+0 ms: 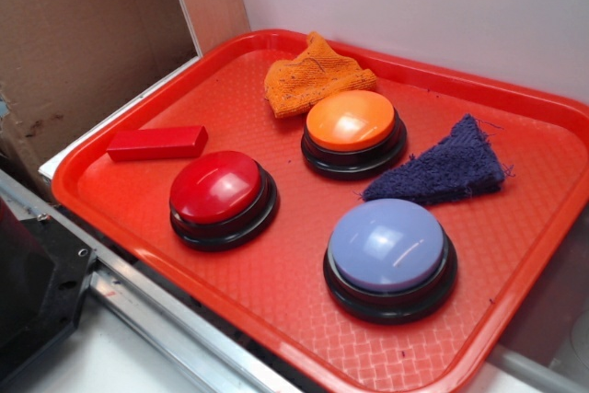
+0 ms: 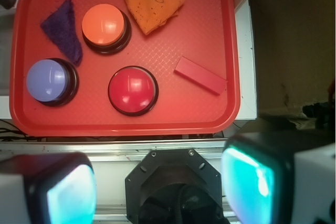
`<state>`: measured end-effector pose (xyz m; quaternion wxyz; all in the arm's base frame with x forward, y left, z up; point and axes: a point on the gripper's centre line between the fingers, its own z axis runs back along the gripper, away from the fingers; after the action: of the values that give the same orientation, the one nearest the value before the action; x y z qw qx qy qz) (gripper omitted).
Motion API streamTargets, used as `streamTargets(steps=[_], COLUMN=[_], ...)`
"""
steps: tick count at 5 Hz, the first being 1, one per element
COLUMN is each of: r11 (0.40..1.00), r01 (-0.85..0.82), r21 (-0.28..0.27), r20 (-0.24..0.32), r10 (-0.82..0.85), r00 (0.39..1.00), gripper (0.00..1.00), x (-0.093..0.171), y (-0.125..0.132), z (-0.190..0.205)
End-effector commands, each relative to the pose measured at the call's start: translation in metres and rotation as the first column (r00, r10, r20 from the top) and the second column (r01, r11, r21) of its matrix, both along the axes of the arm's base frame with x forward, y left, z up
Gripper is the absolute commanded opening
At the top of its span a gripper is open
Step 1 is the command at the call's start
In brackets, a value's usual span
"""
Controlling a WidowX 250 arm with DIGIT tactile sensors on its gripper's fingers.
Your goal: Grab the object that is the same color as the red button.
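A small flat red block [image 1: 156,144] [image 2: 200,75] lies near the left rim of the red tray [image 1: 276,273] [image 2: 210,114]. The red dome button [image 1: 219,192] [image 2: 132,89] on its black base sits just right of the block in the exterior view. My gripper [image 2: 160,182] is out of the exterior view. In the wrist view it hangs high above the robot base, short of the tray's near edge, open, with nothing between its teal pads [image 2: 251,182].
An orange button [image 1: 352,128] [image 2: 105,25], a lavender-blue button [image 1: 390,253] [image 2: 49,80], an orange knitted cloth [image 1: 311,75] [image 2: 153,1] and a dark purple cloth [image 1: 446,167] [image 2: 63,27] share the tray. Cardboard [image 1: 83,34] stands at the left, the robot's black base [image 2: 173,182] and a metal rail [image 1: 166,310] in front.
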<state>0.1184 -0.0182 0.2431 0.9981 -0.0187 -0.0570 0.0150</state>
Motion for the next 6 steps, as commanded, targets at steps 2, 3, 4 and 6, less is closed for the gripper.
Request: streamTargets(steps=[2, 3, 4, 6], r11=[0.991, 0.985, 0.949, 0.704], r01=[0.13, 0.172, 0.315, 0.706], r21=[0.016, 0.025, 0.028, -0.075], r20=[-0.013, -0.031, -0.092, -0.277], r10=[-0.13, -0.171, -0.311, -0.695], r00=[0.991, 0.985, 0.946, 0.664], gripper=[1.0, 1.0, 1.0, 1.0], x=[0.012, 0.021, 0.03, 0.048], y=[0.007, 0.021, 0.033, 0.078], z=[-0.005, -0.01, -0.022, -0.072])
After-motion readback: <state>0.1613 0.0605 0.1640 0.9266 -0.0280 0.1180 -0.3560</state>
